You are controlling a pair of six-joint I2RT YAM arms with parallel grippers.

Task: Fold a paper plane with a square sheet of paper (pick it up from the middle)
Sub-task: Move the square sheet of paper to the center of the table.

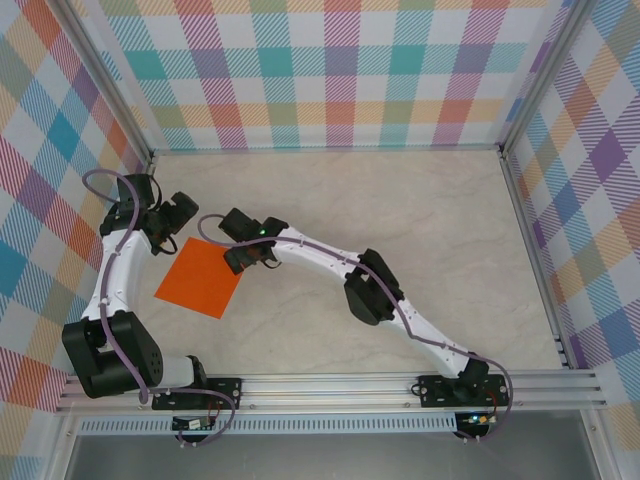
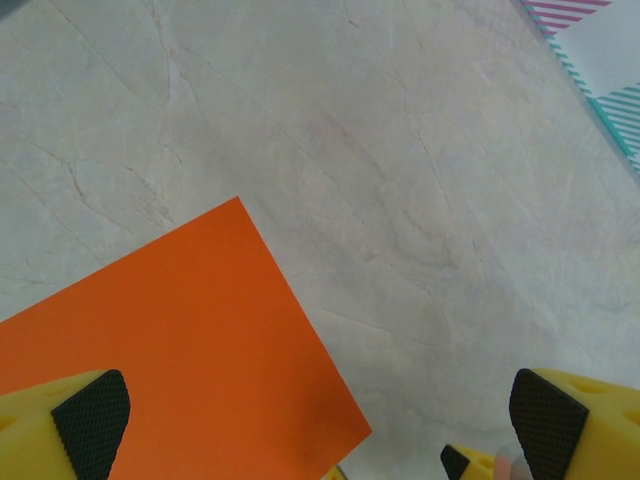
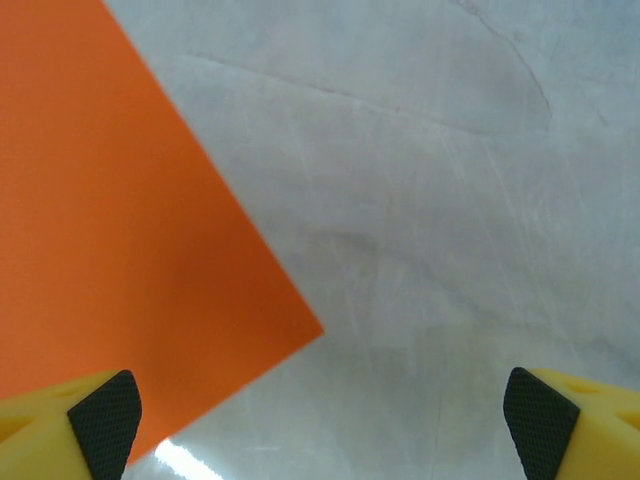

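Paper: the square sheet of paper point(image 1: 200, 279) lies flat on the counter point(image 1: 420, 210), left of centre. It is turned corner-on, orange face up, and has no folds yet.
Left hand: the left hand point(image 1: 172, 226) is spread wide and empty, near the sheet's far corner.
Right hand: the right hand point(image 1: 243, 254) is spread wide and empty at the far-right edge, with one finger over the paper.
Risk, grip: both hands sit at the sheet's far edges, not its middle. Closing there would likely crumple a corner.
Risk, slip: flat thin paper offers no lip, so fingers may push it along the counter.
Risk, crowding: the hands are close together and could knock each other.
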